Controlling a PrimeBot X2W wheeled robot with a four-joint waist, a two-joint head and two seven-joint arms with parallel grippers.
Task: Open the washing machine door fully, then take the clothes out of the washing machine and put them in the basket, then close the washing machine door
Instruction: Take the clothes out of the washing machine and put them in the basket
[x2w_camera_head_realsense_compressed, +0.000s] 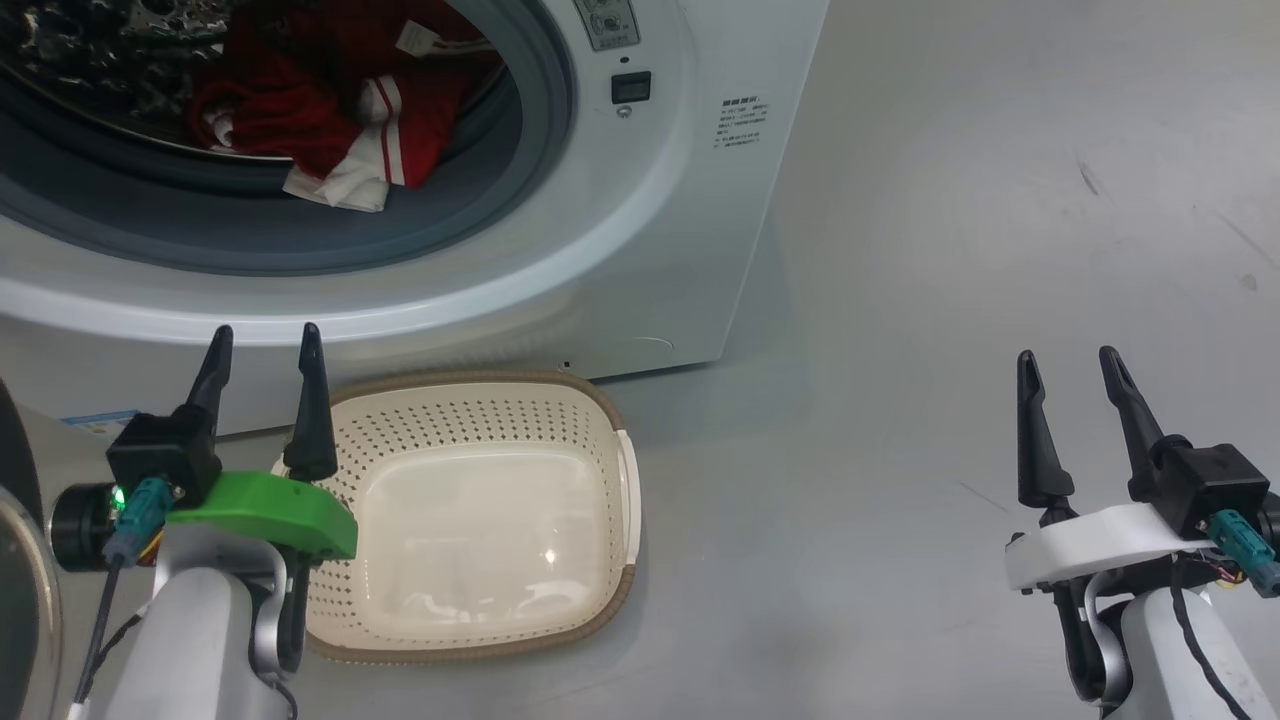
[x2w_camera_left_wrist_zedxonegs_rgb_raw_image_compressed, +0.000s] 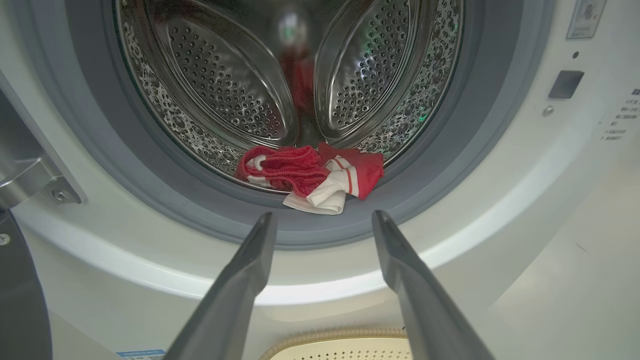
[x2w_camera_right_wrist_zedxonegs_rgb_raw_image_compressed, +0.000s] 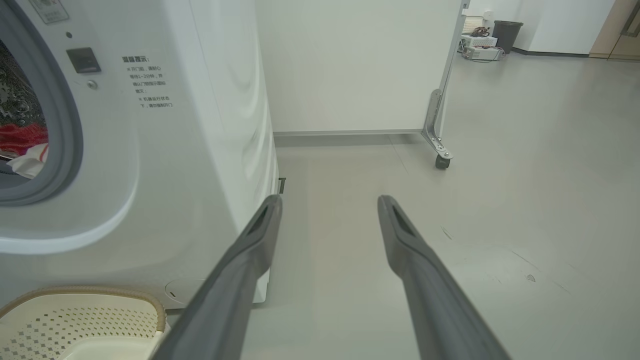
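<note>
**Clothes in the drum, both grippers bare: where the pickup could slip**

At the far left edge the door (x2w_camera_left_wrist_zedxonegs_rgb_raw_image_compressed: 22, 300) stands swung out, its dark rim close beside the left arm. I cannot tell whether it is fully open, and a sideways swing of that arm could knock it.

The left gripper (x2w_camera_head_realsense_compressed: 266, 335), lower left in the head view, has its jaws apart and holds nothing. It hovers over the basket's left rim and is aimed at the drum mouth.

The clothes (x2w_camera_left_wrist_zedxonegs_rgb_raw_image_compressed: 312, 177) lie in a red and white heap at the bottom front of the drum (x2w_camera_left_wrist_zedxonegs_rgb_raw_image_compressed: 225, 85), with a white fold hanging onto the grey ring (x2w_camera_left_wrist_zedxonegs_rgb_raw_image_compressed: 150, 170). That looks like the likeliest trouble. A reach that goes in too low would hit the ring or the white lip of the machine (x2w_camera_head_realsense_compressed: 650, 230) rather than cloth. A shallow pinch on the loose fold could lift one layer and leave the rest, or drag a garment so it snags on the ring. The heap looks like more than one garment, so one grab probably will not clear it.

The basket (x2w_camera_head_realsense_compressed: 610, 420) sits on the floor at lower centre, just in front of the machine, with no garment in it. A piece let go early would land on the floor, and the arm could nudge the light basket.

The right gripper (x2w_camera_head_realsense_compressed: 1067, 355), lower right, also has its jaws apart and hangs over bare floor, well clear.
</note>
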